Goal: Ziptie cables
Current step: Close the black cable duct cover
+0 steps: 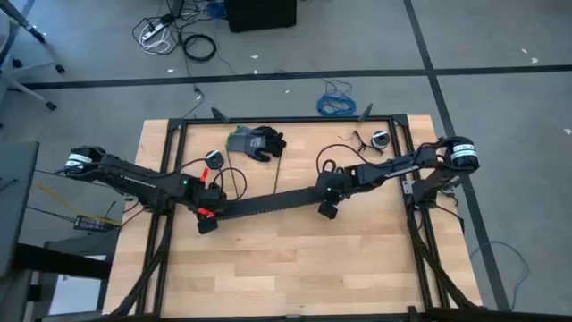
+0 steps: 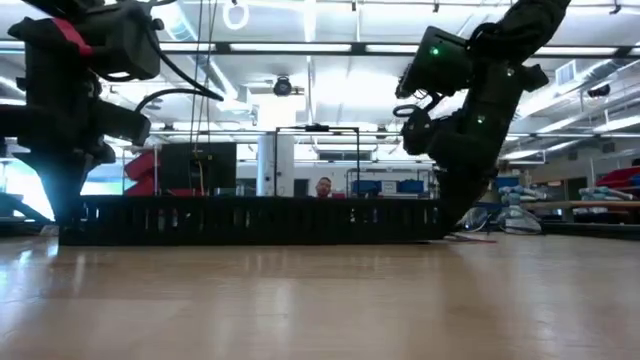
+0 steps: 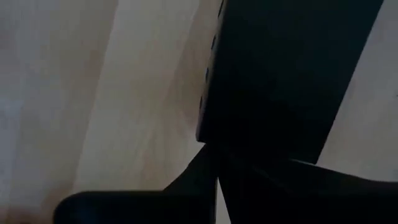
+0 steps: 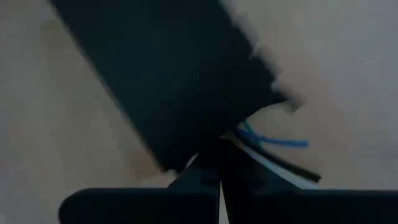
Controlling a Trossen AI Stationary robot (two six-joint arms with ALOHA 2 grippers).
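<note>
Cables [image 4: 273,142] poke out from one end of a long black strip [image 1: 268,204], and I can only see their thin tips in blue, black and pale, right by the right gripper [image 4: 219,163]. That gripper's two dark fingers are pinched together on that end of the strip, where the wires come out. I think it holds there so the wires cannot slip away. At the other end, the left gripper [image 3: 217,155] is squeezed shut on the strip too, with the black band filling part of its close-up view. From above, the left gripper [image 1: 207,217] and the right gripper [image 1: 327,200] are well apart, and the strip runs straight between them across the wooden table [image 1: 295,268]. It looks pulled flat, like two kids holding a ribbon tight. From table height the strip [image 2: 250,220] sits low on the wood like a little black fence. My guess is the two arms hold it straight so the wires stay lined up along it for tying. Farther back on the table lies a dark glove [image 1: 257,141], not touched by either arm. Past the table's far edge, a blue coiled cable [image 1: 338,100] sits on the floor.
</note>
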